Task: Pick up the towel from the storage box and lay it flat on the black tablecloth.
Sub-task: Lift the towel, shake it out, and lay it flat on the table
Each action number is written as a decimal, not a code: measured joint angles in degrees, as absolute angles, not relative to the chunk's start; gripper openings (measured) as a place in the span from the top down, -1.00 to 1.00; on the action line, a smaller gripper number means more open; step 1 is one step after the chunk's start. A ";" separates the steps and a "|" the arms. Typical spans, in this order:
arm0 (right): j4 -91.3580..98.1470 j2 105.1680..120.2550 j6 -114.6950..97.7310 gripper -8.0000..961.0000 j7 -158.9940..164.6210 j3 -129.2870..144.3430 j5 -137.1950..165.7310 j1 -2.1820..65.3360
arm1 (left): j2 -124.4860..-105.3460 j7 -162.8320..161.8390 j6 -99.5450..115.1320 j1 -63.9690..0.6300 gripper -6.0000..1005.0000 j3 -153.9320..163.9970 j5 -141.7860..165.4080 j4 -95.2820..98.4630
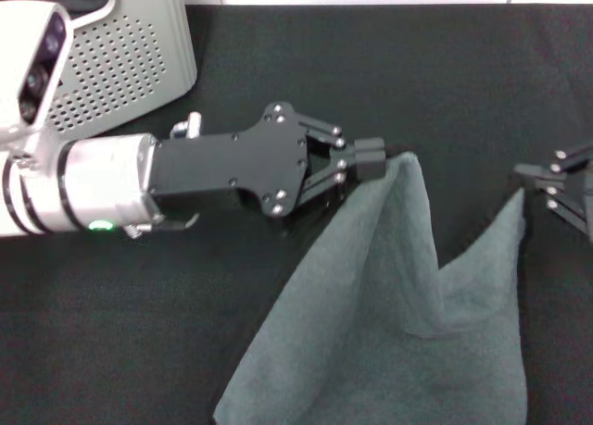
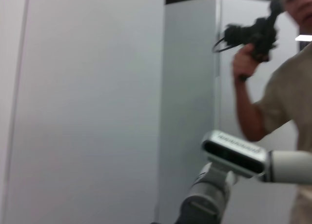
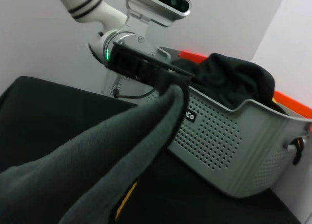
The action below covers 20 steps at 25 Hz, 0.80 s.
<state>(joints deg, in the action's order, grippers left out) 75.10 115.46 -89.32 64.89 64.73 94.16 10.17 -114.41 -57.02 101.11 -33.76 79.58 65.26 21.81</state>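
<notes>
The grey-green towel [image 1: 398, 305] hangs spread between my two grippers above the black tablecloth [image 1: 139, 314], with its lower part sagging toward the front edge of the head view. My left gripper [image 1: 378, 158] is shut on one upper corner. My right gripper [image 1: 533, 180], at the right edge, is shut on the other upper corner. The right wrist view shows the towel [image 3: 97, 170] close up, with a strip of its black reverse with a yellow-orange mark [image 3: 127, 197], and the left gripper [image 3: 168, 82] pinching its corner. The silver-grey perforated storage box [image 1: 130, 64] stands at the back left.
The storage box [image 3: 234, 146] holds a plain dark cloth [image 3: 229, 82]. A white wall runs behind the table. The left wrist view shows only a wall, a person [image 2: 278, 102] holding a camera, and my right arm's wrist camera [image 2: 234, 153].
</notes>
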 joint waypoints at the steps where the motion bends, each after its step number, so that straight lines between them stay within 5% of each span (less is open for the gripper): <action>1: 74.01 115.47 -88.91 0.98 64.87 64.73 94.40 11.14 | -114.53 -56.37 98.99 -33.93 0.96 79.41 65.26 22.01; 7: 66.24 115.81 -83.73 0.98 64.83 65.57 98.52 16.67 | -115.65 -52.33 92.51 -33.04 0.96 79.41 64.95 21.98; 20: 63.95 115.83 -68.71 0.98 64.77 72.14 100.83 16.60 | -117.43 -47.39 79.80 -28.62 0.96 73.62 65.01 21.48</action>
